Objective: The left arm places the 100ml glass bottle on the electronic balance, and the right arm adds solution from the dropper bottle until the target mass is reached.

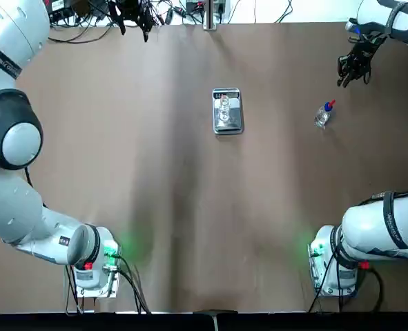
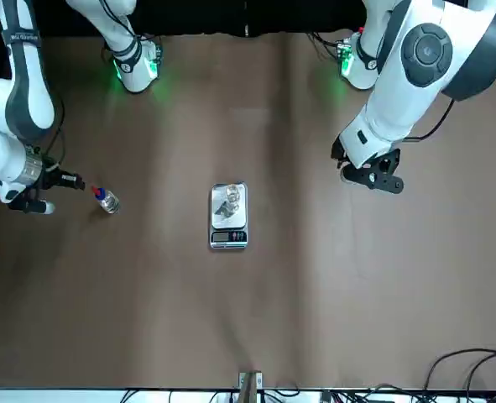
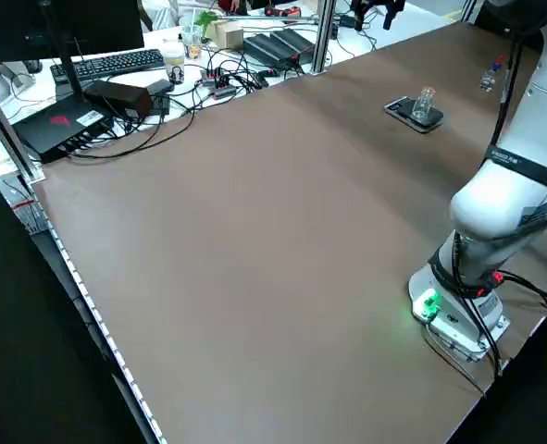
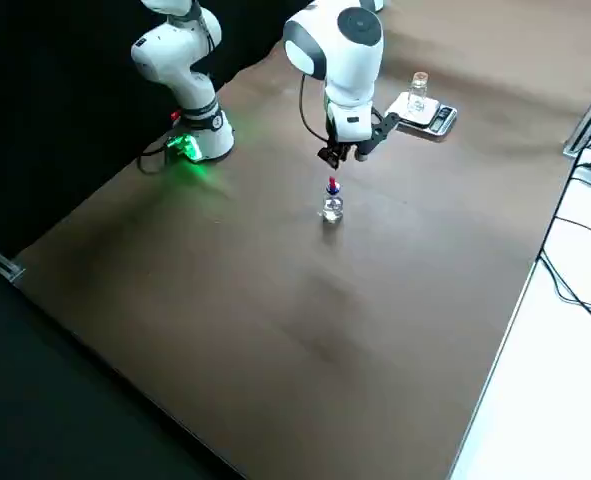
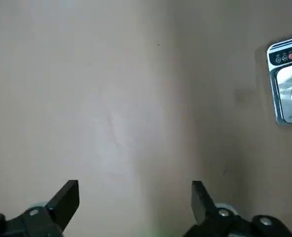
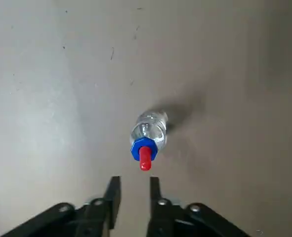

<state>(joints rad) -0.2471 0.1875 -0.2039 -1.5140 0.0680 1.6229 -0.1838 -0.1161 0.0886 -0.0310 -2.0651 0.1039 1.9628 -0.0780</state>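
While the 100ml glass bottle (image 1: pixel 224 109) stands on the electronic balance (image 1: pixel 228 127), off to one side of my left gripper (image 5: pixel 136 207), fingers apart, my right gripper (image 6: pixel 135 205) hangs spread beside the dropper bottle (image 6: pixel 149 132), not touching.

From where I stand, the worktop (image 1: pixel 259 207) is mostly bare, and a tool could cross the strip between the scale (image 1: pixel 228 127) and the dropper bottle (image 1: pixel 324 115) without meeting anything. The glass bottle (image 1: pixel 224 108) stands upright on the scale's plate, so a low pass over the plate is blocked. The right tool (image 6: pixel 135 197) is near the dropper bottle, with nothing between them. The left tool (image 5: pixel 136 197) hangs to the scale's left, with bare surface between. Cables (image 3: pixel 176 116) crowd the worktop's far edge.
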